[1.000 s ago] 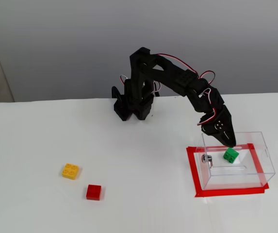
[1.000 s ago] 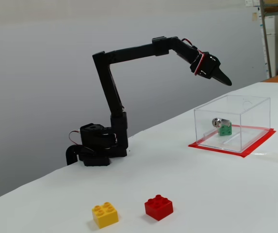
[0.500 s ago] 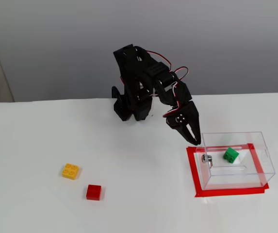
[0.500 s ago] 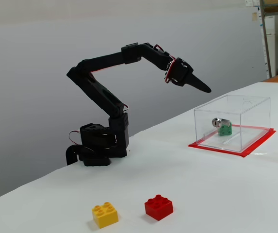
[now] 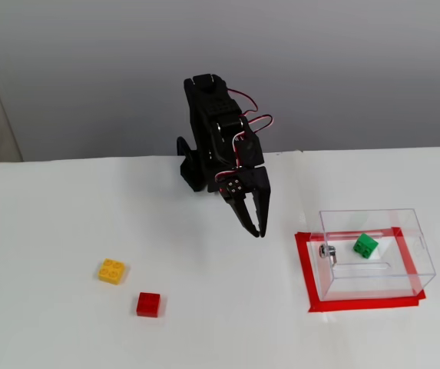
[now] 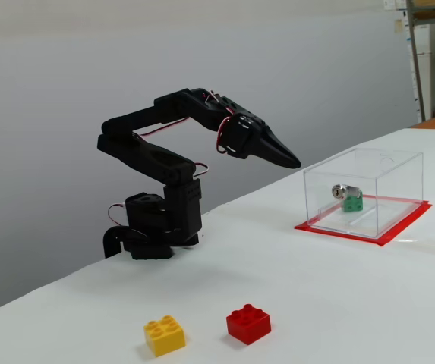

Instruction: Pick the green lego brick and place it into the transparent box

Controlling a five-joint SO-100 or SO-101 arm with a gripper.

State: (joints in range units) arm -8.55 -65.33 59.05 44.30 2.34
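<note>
The green lego brick lies inside the transparent box, which stands on a red tape square at the right; in the other fixed view the brick shows through the box wall, behind the small metal knob. My black gripper hangs in the air left of the box, clear of it, with its jaws together and nothing between them. In the other fixed view the gripper points toward the box from its left.
A yellow brick and a red brick lie on the white table at the front left. The arm's base stands at the table's back edge. A red tape frame surrounds the box.
</note>
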